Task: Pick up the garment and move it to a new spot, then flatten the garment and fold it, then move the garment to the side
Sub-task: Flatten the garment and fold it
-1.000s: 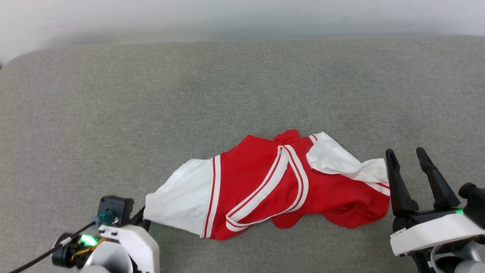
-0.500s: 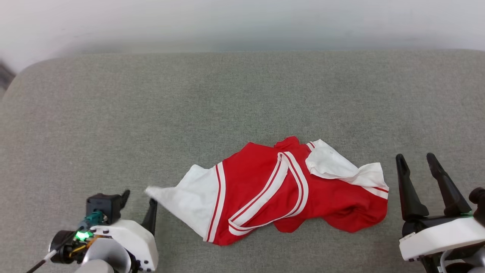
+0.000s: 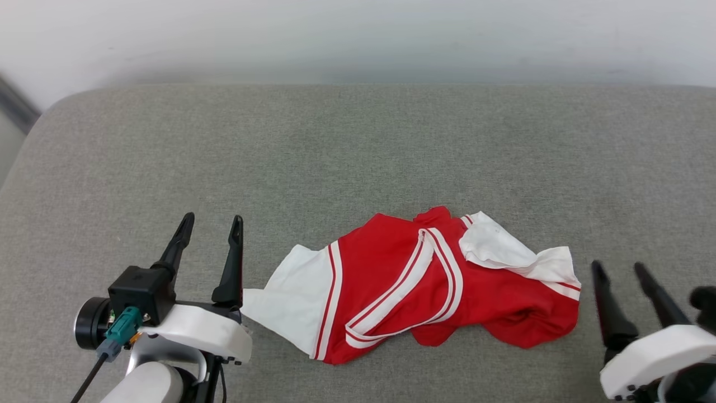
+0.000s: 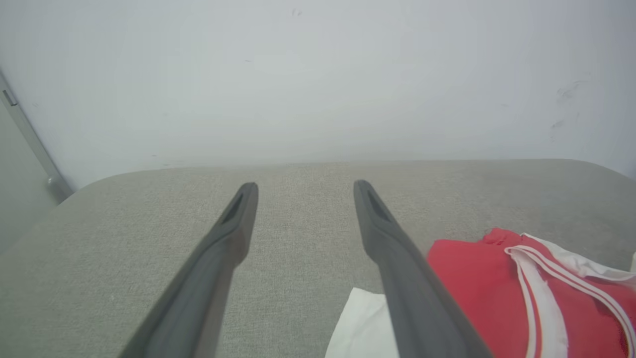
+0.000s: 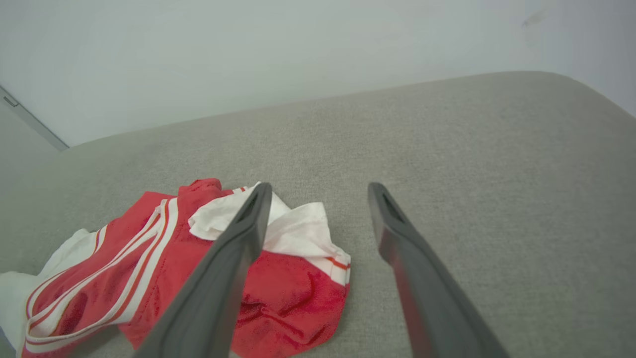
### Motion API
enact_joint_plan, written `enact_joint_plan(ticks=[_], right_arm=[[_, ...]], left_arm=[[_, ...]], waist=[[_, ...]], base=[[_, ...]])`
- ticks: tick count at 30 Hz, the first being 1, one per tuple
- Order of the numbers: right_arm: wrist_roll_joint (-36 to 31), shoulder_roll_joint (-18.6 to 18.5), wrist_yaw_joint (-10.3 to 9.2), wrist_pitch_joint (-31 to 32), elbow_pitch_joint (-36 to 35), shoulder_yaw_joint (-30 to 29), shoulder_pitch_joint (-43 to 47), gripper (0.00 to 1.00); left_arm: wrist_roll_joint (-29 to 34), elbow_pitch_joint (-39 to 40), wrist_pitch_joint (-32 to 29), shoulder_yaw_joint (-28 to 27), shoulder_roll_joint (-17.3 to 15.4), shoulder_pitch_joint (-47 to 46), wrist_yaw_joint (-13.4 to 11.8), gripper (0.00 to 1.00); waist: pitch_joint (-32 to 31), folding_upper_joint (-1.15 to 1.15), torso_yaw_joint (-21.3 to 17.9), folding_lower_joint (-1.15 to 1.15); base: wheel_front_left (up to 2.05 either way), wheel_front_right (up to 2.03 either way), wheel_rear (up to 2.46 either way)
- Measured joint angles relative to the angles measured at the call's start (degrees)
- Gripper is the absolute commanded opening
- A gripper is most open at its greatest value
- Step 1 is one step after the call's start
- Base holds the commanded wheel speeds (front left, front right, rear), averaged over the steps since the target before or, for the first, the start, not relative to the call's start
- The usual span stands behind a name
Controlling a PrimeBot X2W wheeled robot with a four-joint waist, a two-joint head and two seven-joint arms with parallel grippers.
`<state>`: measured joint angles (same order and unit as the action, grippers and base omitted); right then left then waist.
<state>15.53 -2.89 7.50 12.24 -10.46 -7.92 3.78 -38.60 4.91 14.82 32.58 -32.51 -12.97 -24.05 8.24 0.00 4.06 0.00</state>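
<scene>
The garment (image 3: pixel 414 291), a red shirt with white sleeves and red-white striped trim, lies crumpled on the grey cushioned surface (image 3: pixel 358 145), slightly right of centre. Its letters and number are hidden in the folds. My left gripper (image 3: pixel 213 221) stands open just left of the white sleeve, fingers raised and holding nothing. In the left wrist view the garment (image 4: pixel 526 293) sits at the lower right, beside the open left gripper (image 4: pixel 304 188). My right gripper (image 3: pixel 618 268) is open to the right of the garment's edge. The right wrist view has the garment (image 5: pixel 164 268) at lower left of that open gripper (image 5: pixel 318 188).
A pale wall (image 3: pixel 358 33) runs behind the surface's far edge. The surface's rounded left corner (image 3: pixel 50 112) is in view, with a dark strip (image 3: pixel 17 103) beside it.
My left gripper let go of the white sleeve, opened, and rose to point upward. The sleeve dropped onto the surface. The head camera tilted, shifting the whole picture down; my right gripper sits lower in view.
</scene>
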Motion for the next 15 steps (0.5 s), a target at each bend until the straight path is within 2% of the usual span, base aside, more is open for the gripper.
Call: enact_joint_plan(ticks=[3, 5, 8, 9, 15], right_arm=[[-0.9, -0.4, 0.00, 6.6, 1.2, 1.6, -0.9, 1.00], [-0.8, -2.0, 0.00, 11.1, 1.6, 3.7, -2.7, 1.00], [-0.3, -5.3, 0.00, 17.3, 2.5, 7.7, -5.6, 1.00], [0.6, -8.7, 0.00, 22.3, 3.3, 12.3, -9.3, 1.00], [2.6, -15.2, 0.00, 27.6, 7.1, 20.1, -16.0, 1.00]], left_arm=[[1.2, 1.5, 0.1, -0.5, 1.0, 0.2, 0.0, 1.00], [1.7, 2.2, 0.1, -0.7, 1.6, 0.4, 0.1, 1.00], [2.5, 2.7, 0.1, -1.0, 2.6, 0.6, 0.6, 1.00], [3.2, 2.8, 0.1, -1.3, 3.8, 0.6, 1.4, 1.00], [4.2, 1.9, 0.2, -2.0, 5.6, 0.1, 3.4, 1.00]], waist=[[0.2, 0.00, 0.6, 0.00], [0.6, 0.00, 1.0, 0.00], [1.2, 0.00, 1.8, 0.00], [2.1, 0.00, 2.7, 0.00], [4.7, 0.00, 4.2, 0.00]], base=[[0.00, 0.00, 0.00], [0.00, 0.00, 0.00], [0.00, 0.00, 0.00], [0.00, 0.00, 0.00], [0.00, 0.00, 0.00]])
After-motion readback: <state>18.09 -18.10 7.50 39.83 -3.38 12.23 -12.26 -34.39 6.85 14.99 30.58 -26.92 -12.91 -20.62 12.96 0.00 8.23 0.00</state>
